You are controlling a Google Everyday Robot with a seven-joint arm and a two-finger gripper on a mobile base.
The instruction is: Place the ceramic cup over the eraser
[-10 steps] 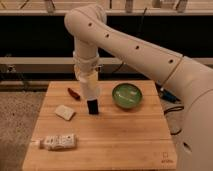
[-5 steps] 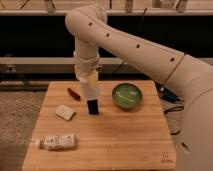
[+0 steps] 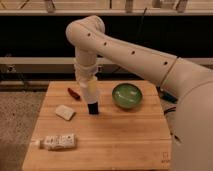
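Observation:
The ceramic cup [image 3: 91,92], small and plain white, hangs at the end of my arm over the middle of the wooden table [image 3: 125,145]. My gripper [image 3: 88,84] is shut on it from above, its fingers mostly hidden by the wrist and the cup. Directly under the cup stands the eraser [image 3: 93,108], a small black block upright on the table. The cup's lower edge sits at or just over the eraser's top, hiding that end of it.
A green bowl [image 3: 126,95] stands to the right of the eraser. A flat white block [image 3: 65,112] lies to the left, with a thin red stick [image 3: 74,93] behind it. A white labelled tube [image 3: 57,142] lies near the front left edge.
The gripper has come down a little with the cup, closing the gap above the eraser. Nothing else on the table has moved.

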